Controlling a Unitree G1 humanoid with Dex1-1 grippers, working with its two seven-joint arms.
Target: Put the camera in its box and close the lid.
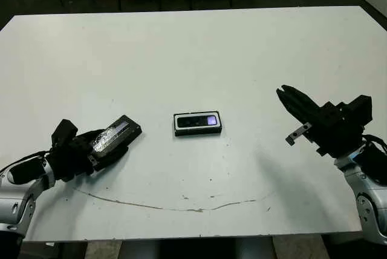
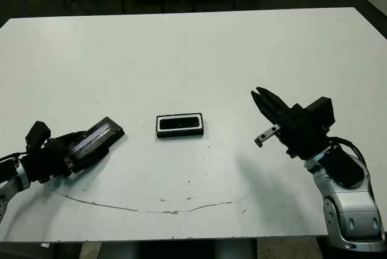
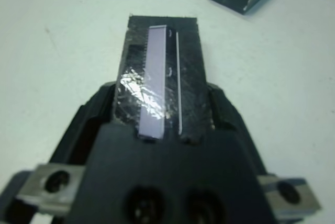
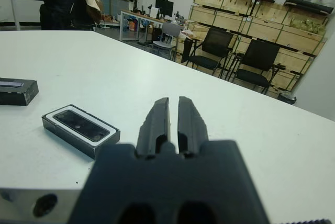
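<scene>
Left eye view shows the box (image 1: pixel 198 123) near the middle of the white surface (image 1: pixel 193 53), black outside with white lining, and the camera (image 1: pixel 198 121) lies inside it, its violet patch toward the robot's right. The left gripper (image 1: pixel 112 144) has its fingers closed on the lid (image 1: pixel 116 134), which is tilted. The right gripper (image 1: pixel 289 99) hovers well apart, empty.

Left wrist view shows the lid's shiny greyish print between the black fingers (image 3: pixel 217 106).

Right wrist view shows the fingers (image 4: pixel 159 122) nearly together, holding nothing.
</scene>
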